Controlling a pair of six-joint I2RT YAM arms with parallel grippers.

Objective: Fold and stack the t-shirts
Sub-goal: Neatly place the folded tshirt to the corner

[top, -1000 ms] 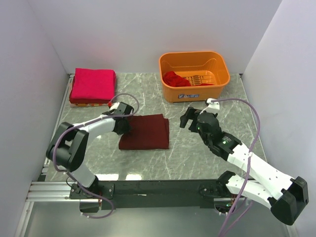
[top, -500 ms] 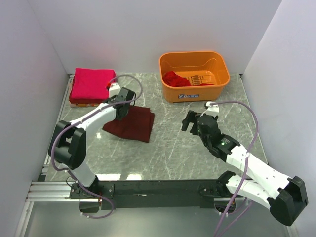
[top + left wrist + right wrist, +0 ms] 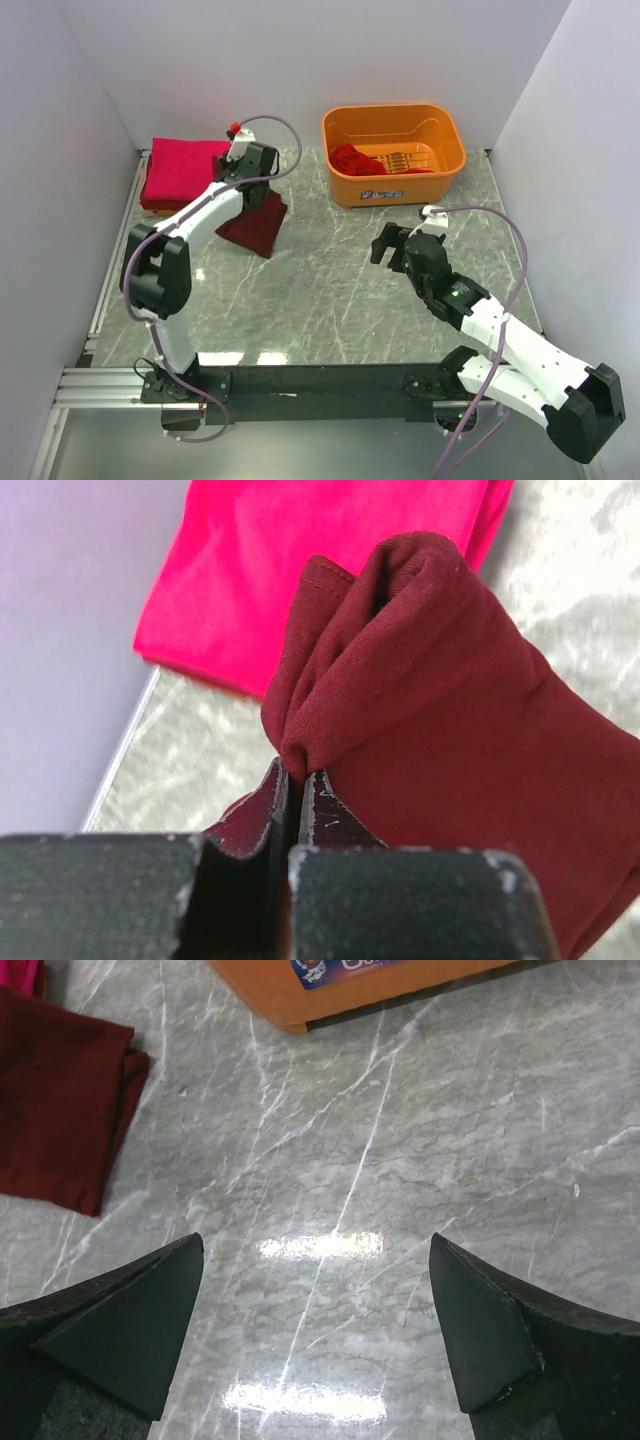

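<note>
My left gripper (image 3: pixel 250 188) is shut on the folded dark maroon t-shirt (image 3: pixel 255 224), pinching its edge (image 3: pixel 296 765) and holding it lifted just right of the folded bright pink-red t-shirt (image 3: pixel 180 170) at the back left. The maroon shirt (image 3: pixel 450 730) hangs bunched in front of the pink-red one (image 3: pixel 300 560) in the left wrist view. A brighter red t-shirt (image 3: pixel 357 160) lies crumpled in the orange basket. My right gripper (image 3: pixel 388 240) is open and empty above the marble table, right of centre; the maroon shirt (image 3: pixel 55 1110) shows at its view's left.
The orange plastic basket (image 3: pixel 440 125) stands at the back right; its base edge (image 3: pixel 380 980) shows in the right wrist view. White walls close in the left, back and right sides. The pink-red shirt rests on a thin orange-edged layer (image 3: pixel 165 211).
My left gripper has carried the maroon shirt from the table's middle back and left toward the pink-red shirt, lifting it so it hangs bunched. My right gripper has hardly moved.
</note>
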